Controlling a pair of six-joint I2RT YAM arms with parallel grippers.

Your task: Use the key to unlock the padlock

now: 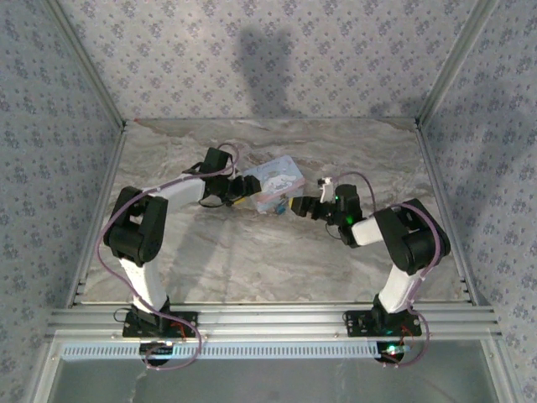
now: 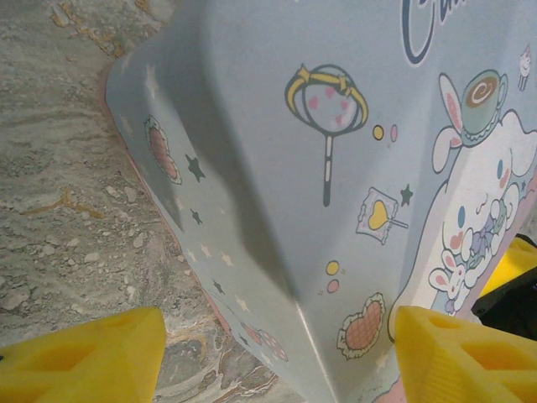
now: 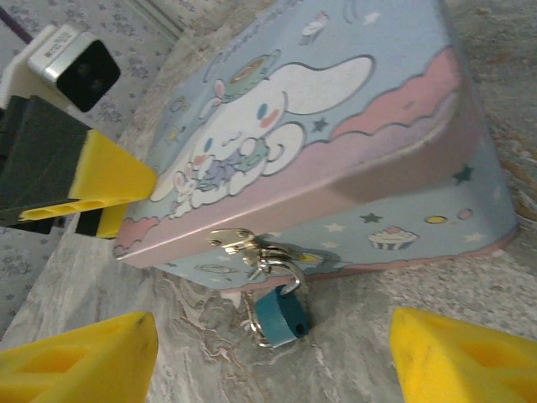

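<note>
Right gripper (image 3: 268, 363) is spread wide and empty. The tiny teal-blue metal padlock (image 3: 282, 314) sits dead ahead, just past the gap between its yellow fingertips, so that's the nearer arm. The lock hangs above the marbled table (image 3: 377, 323), body toward the claw, shackle up in the silvery hasp (image 3: 252, 245) of the pale blue cartoon tin box (image 3: 352, 109). On the far side, left gripper (image 2: 273, 361) is open too, straddling the tin's corner. Can't tell if the shiny bit (image 3: 257, 334) beside the lock is the key.

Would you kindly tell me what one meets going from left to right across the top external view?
Left arm's elbow → left gripper → pale blue tin → right gripper → right arm's elbow.
</note>
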